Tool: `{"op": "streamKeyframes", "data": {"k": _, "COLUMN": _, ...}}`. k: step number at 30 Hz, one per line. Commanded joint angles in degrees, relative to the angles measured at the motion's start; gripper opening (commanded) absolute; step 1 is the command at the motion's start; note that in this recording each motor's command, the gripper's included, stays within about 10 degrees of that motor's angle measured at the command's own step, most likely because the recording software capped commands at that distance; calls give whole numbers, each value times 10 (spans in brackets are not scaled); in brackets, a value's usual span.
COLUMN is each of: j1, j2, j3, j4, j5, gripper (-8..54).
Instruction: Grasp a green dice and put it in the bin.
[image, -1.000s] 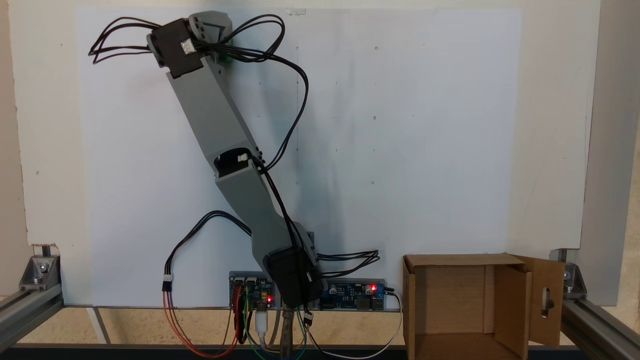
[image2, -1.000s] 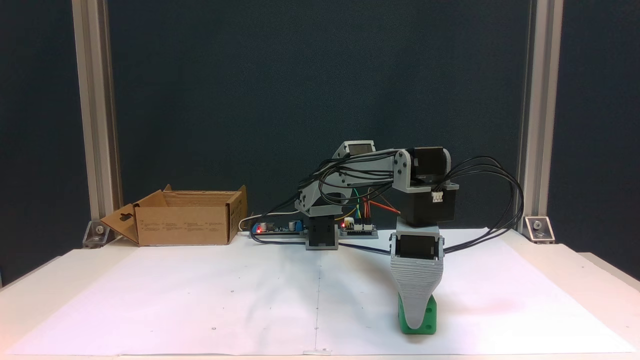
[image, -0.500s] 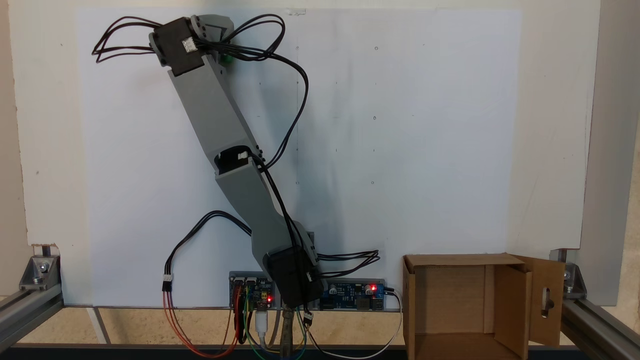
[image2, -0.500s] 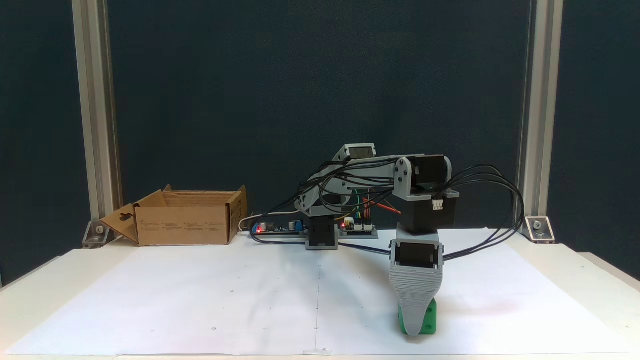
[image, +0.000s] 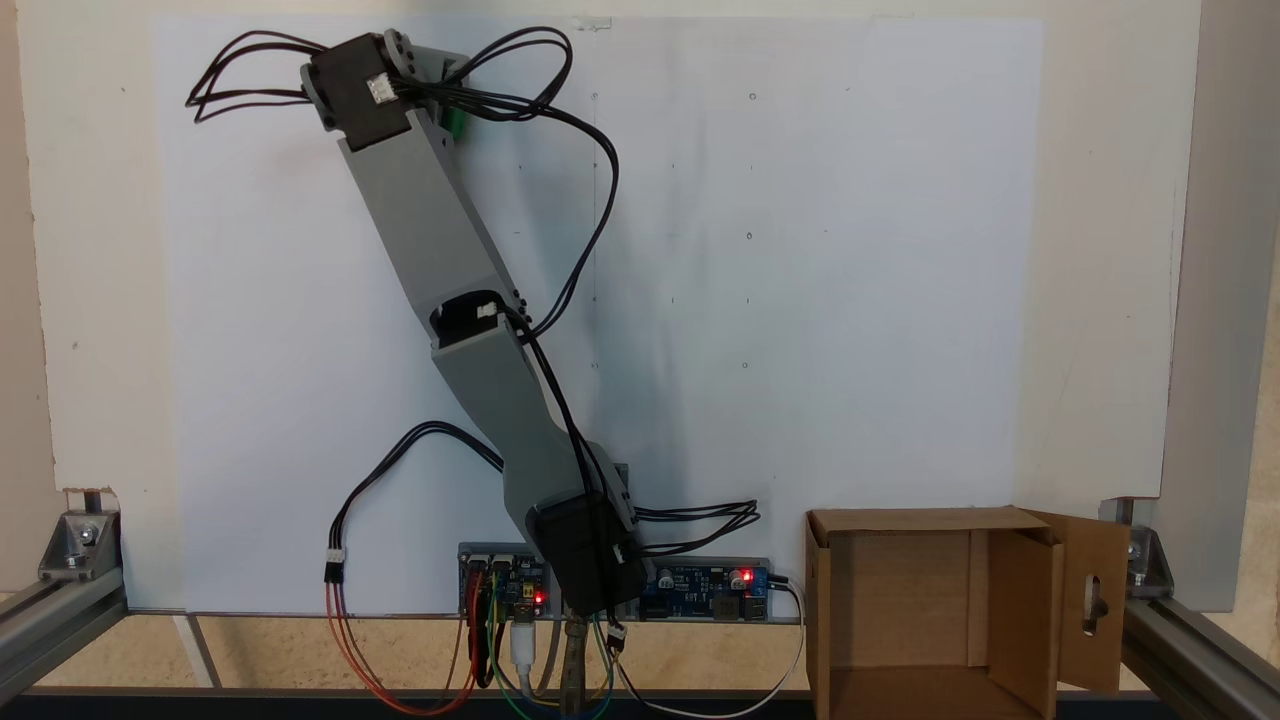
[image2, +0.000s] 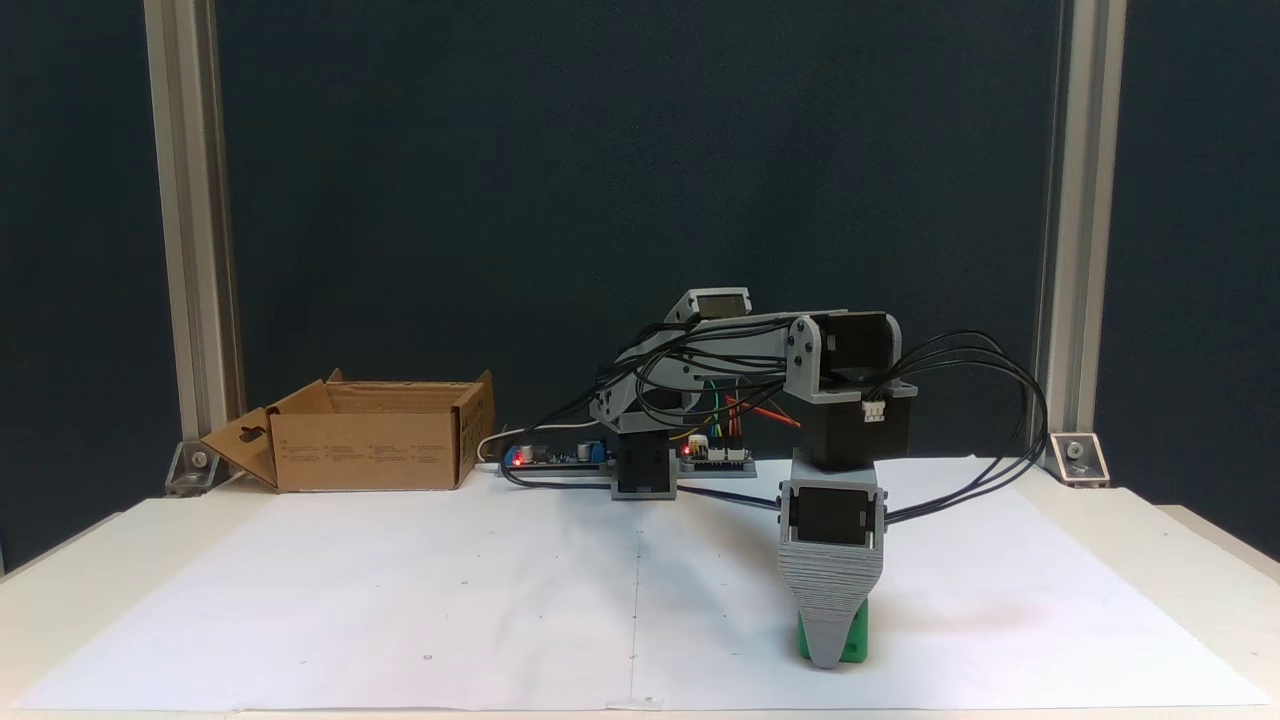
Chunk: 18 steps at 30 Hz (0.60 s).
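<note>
White paper is covering the tabletop (image2: 300, 600); fingers (image2: 830, 650) are lowering over the green dice (image2: 855, 645), grip unclear; next, clamping and carrying to the bin (image2: 370, 450).

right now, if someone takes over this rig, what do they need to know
Gripper: down at the green dice on the white paper. Its grey jaw covers most of the dice, so I cannot tell whether it is open or shut.
Dice: on the paper, at the right in the side-on fixed view; only a green sliver peeks out beside the wrist in the top-down one.
Bin: open, at the far left by the frame post, with nothing visible inside.
Done: reach to the dice.
Left: confirm the grip, lift, carry to the bin, release.
</note>
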Motion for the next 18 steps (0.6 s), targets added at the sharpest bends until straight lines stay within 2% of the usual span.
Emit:
{"op": "streamKeyframes", "data": {"k": 1, "j1": 7, "j2": 10, "j3": -35, "j4": 2, "j5": 38, "gripper": 119}}
{"op": "streamKeyframes", "data": {"k": 8, "j1": 11, "j2": 10, "j3": -35, "j4": 24, "j5": 38, "gripper": 119}}
{"op": "streamKeyframes", "data": {"k": 18, "j1": 6, "j2": 176, "j3": -35, "j4": 160, "j5": 38, "gripper": 119}}
